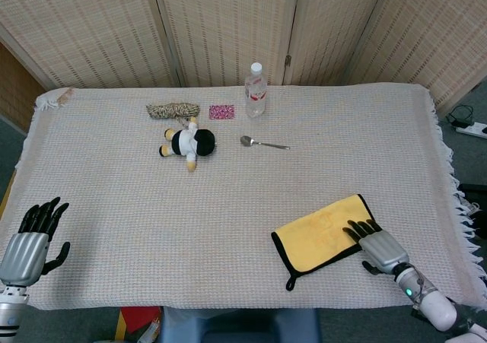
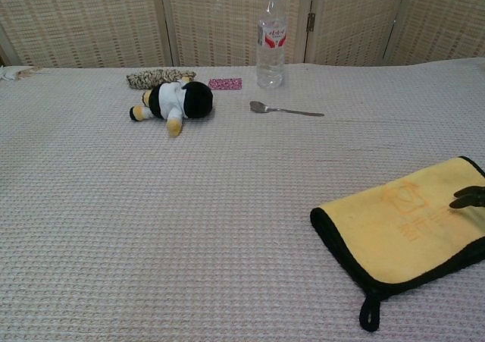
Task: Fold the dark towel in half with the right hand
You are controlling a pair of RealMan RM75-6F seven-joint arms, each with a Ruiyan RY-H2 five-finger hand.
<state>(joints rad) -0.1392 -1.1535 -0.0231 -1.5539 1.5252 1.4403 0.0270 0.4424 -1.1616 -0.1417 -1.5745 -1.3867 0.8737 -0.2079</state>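
Both hands empty with fingers spread: right hand (image 1: 378, 244) flat on folded towel (image 1: 323, 234), left hand (image 1: 30, 240) near table edge

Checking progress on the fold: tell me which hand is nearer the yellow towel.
Right. The right hand lies at the yellow towel's right edge, its fingertips on the cloth. The left hand sits at the table's front-left corner, far across the cloth from the towel.
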